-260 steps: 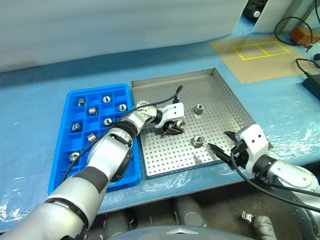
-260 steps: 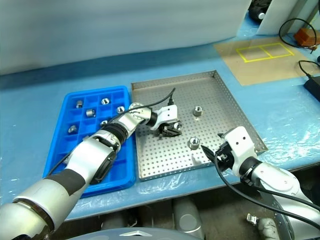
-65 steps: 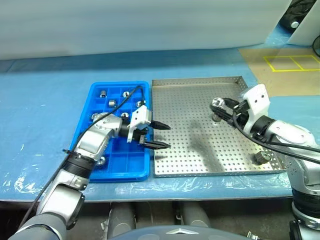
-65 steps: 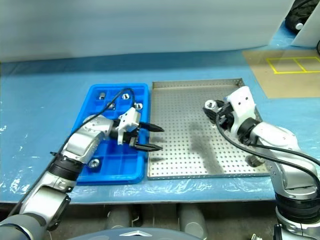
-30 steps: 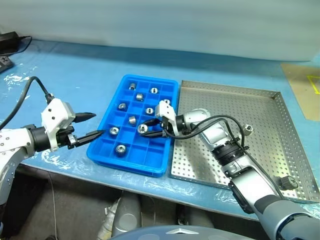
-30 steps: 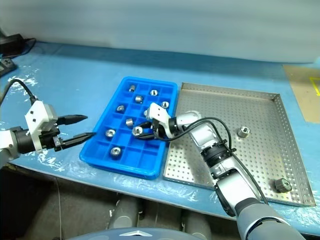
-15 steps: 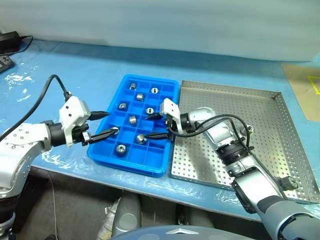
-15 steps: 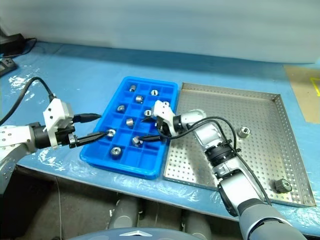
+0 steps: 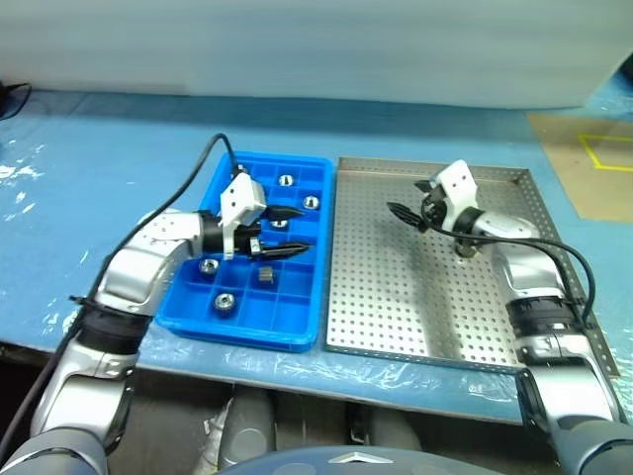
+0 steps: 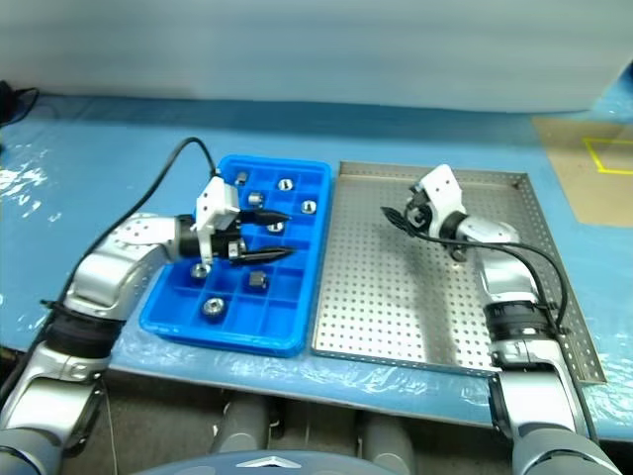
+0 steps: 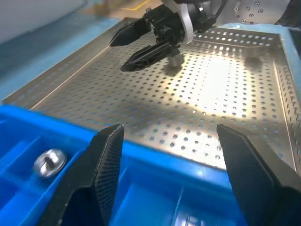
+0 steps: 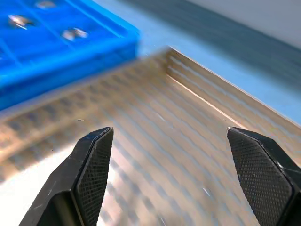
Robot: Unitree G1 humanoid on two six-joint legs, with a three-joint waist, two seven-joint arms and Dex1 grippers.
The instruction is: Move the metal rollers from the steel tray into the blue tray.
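Rollers now lie in the blue tray; right gripper, released, has swung over the steel tray.

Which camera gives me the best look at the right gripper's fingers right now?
The left wrist view: the right gripper shows side-on, open and empty above the steel tray. The right wrist view shows the finger pads close up; the eye views show it small.

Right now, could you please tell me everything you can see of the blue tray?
The blue tray is bright blue plastic, rectangular, divided into a grid of small square compartments. It lies flat on the blue-covered table, close beside the steel tray. Several metal rollers sit singly in compartments. The left claw hangs open over its middle.
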